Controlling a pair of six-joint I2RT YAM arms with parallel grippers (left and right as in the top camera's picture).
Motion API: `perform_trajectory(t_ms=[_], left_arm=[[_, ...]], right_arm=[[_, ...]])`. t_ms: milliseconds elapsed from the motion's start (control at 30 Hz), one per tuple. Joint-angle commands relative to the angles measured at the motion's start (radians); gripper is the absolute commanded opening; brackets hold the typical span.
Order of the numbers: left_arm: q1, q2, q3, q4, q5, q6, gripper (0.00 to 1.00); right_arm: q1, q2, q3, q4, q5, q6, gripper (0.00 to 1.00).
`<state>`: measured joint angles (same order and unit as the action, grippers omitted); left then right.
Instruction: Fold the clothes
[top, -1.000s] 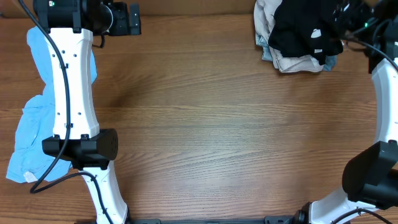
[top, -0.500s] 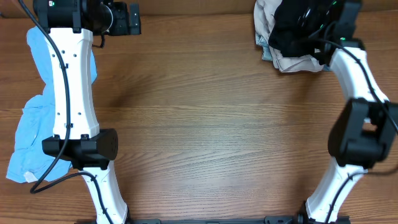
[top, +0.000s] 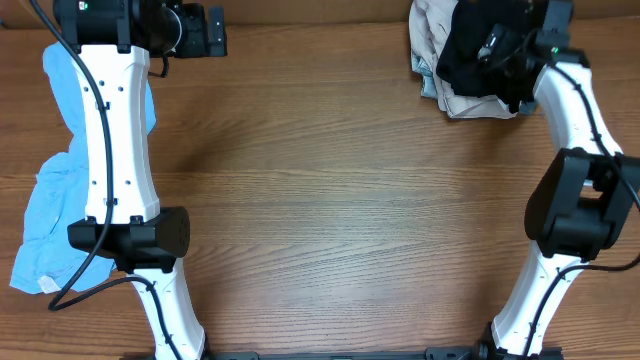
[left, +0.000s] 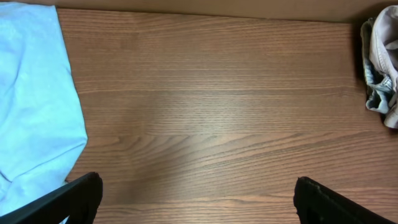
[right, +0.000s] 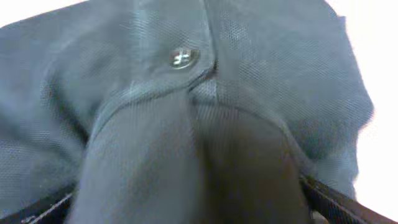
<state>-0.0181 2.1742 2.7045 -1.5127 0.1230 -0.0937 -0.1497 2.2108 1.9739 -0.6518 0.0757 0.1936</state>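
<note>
Right hand (top: 497, 45) is held spread wide over the black shirt (right: 261, 93), seemingly so fabric near the button (right: 183, 58) can be pinched; the shirt is heaped directly beneath it.

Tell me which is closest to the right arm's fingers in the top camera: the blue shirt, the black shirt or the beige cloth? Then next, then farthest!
Measured from the right fingers, in the overhead view:
1. black shirt: right under the fingers, at the back right of the table.
2. beige cloth: peeking out under the black shirt, in the same pile.
3. blue shirt: far across, at the table's left edge.
</note>
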Motion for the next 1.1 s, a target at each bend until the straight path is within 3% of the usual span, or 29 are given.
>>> perform_trajectory(t_ms=[0,200,367,633,1067], left_arm=[[-0.005,0.014,-0.003,-0.002,0.0,0.027,1.0],[-0.005,0.014,-0.003,-0.001,0.0,0.027,1.0],[-0.005,0.014,-0.003,-0.001,0.0,0.027,1.0],[-0.005,0.014,-0.003,-0.001,0.0,0.027,1.0],[-0.005,0.014,-0.003,-0.001,0.0,0.027,1.0]], right_arm=[[0.005,-0.144,0.236,-0.126,-0.004,-0.001,1.0],[0.005,-0.261,0.565,-0.451,-0.029,0.0,1.0],[0.005,-0.384,0.697,-0.671,-0.124,0.0,1.0],[0.005,-0.517,0.706,-0.784,-0.138,0.0,1.0],[0.017,-0.514,0.702,-0.898,-0.122,-0.004,1.0]])
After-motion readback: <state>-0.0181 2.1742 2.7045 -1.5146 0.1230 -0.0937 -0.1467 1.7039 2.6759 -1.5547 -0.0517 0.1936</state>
